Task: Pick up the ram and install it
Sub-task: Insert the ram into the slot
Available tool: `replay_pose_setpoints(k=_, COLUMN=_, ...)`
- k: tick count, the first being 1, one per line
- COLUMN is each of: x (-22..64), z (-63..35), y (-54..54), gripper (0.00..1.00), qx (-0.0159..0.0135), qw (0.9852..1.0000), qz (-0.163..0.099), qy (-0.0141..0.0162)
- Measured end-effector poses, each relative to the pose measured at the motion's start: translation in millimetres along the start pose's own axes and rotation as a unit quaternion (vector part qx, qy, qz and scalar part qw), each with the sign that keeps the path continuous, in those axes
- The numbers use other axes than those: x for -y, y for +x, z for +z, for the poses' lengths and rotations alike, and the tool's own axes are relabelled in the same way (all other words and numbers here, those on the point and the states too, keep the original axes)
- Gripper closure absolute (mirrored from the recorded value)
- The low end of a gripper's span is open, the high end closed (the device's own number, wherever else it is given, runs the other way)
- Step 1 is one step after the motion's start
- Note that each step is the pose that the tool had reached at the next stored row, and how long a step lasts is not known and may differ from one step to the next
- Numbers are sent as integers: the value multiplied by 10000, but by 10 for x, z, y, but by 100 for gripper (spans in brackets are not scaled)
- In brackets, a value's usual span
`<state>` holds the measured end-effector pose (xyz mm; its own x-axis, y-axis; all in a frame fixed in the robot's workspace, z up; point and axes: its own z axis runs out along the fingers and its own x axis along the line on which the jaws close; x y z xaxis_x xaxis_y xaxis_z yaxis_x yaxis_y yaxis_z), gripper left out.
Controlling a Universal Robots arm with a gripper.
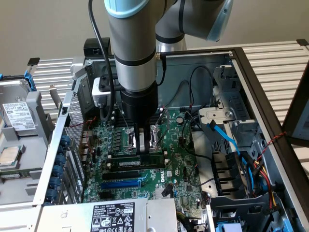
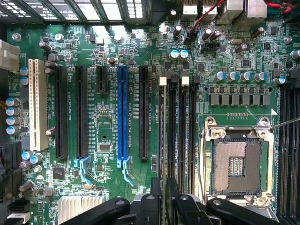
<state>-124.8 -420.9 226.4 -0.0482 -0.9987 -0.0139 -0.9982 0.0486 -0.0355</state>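
We see open PC case (image 1: 251, 82) w/ mobo (image 1: 186, 164) flat inside, arm (image 1: 133, 48) down over it. The gripper (image 1: 143, 152) sits astride the ram (image 1: 129, 163), which stands on edge in a mem slot (image 1: 159, 165) btwn CPU socket (image 2: 236, 166) and long black slot (image 1: 123, 175). We can't tell if it's clamped on the stick or loose.

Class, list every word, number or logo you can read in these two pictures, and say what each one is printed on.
Only the Dell logo on the motherboard can be read with certainty.
Big white label on the metal box: print and symbols too small.
Drive label: too small.
White strip on the ram: too small.
Other lettering on the motherboard beside the slots: too small.
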Motion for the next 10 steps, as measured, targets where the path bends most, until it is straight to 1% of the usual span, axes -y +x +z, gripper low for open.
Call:
replay_pose_setpoints(k=2, x=1, z=-9, y=0, gripper=80, qx=-1, qw=10000, qz=1, qy=-6)
replay_pose_setpoints(k=10, x=36, z=-202, y=-4, gripper=80, qx=-9, qw=9999, qz=2, qy=-172)
